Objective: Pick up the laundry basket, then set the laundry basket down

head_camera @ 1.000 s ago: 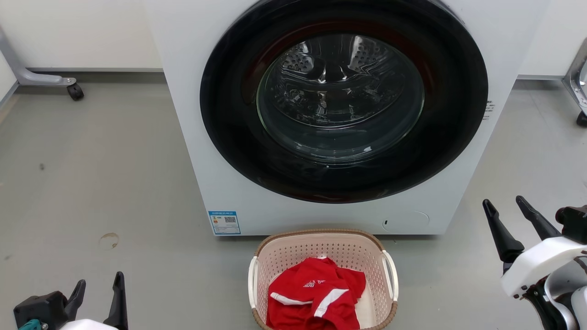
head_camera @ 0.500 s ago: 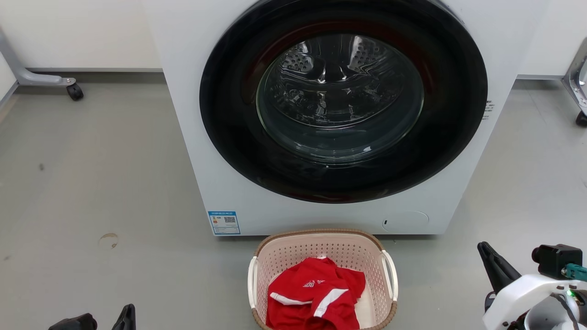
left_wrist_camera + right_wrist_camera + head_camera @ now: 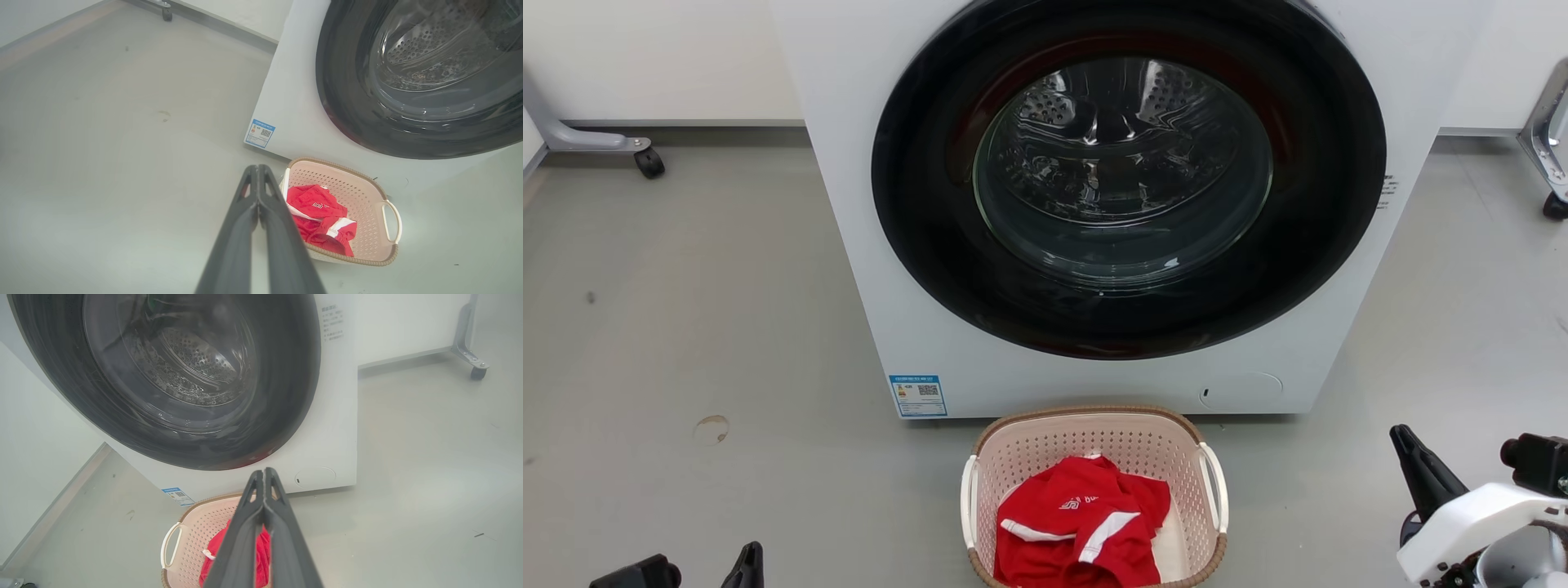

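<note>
Holding red garment [image 3: 1078,535]: laundry basket [image 3: 1088,445] (untouched)

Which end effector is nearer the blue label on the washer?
Left. The left end effector sits lower-left of the blue label; the right end effector is far to its right.

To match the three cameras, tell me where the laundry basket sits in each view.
Head view: laundry basket at bottom centre, in front of the washer.
Left wrist view: lower right of centre.
Right wrist view: bottom edge, left of centre, cut off.
Shared landmark: the washer's blue label.
</note>
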Robot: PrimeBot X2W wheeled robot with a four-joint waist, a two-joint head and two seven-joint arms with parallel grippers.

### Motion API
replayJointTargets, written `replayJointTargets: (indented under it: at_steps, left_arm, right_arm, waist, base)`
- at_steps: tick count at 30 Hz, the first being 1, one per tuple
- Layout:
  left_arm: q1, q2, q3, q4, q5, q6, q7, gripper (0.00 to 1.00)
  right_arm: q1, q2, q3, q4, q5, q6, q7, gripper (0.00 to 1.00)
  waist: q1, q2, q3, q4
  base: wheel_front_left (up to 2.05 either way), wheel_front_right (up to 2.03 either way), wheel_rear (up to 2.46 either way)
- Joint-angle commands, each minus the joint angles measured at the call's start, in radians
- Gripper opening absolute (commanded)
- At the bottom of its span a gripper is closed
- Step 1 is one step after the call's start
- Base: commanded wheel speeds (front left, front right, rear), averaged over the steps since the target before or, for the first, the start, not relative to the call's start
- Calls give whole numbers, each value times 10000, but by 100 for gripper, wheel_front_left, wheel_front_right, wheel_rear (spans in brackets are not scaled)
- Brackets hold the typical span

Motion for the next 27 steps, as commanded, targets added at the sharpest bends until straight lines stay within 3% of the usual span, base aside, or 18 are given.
replayJointTargets:
  at_steps: [1,27]
  left_arm:
    - [-453,136,311,-138,-147,-151,10,0]
    - [-953,-898,1432,553,-1811,-1390,278,0]
  right_arm:
    - [-482,-218,-150,-190,240,-7,41,0]
    - [-632,-172,-652,-82,2611,-13,111,0]
  waist:
    - [-3,0,4,-6]
    - [-3,0,100,-149]
  base:
    - [0,0,0]
    - [0,0,0]
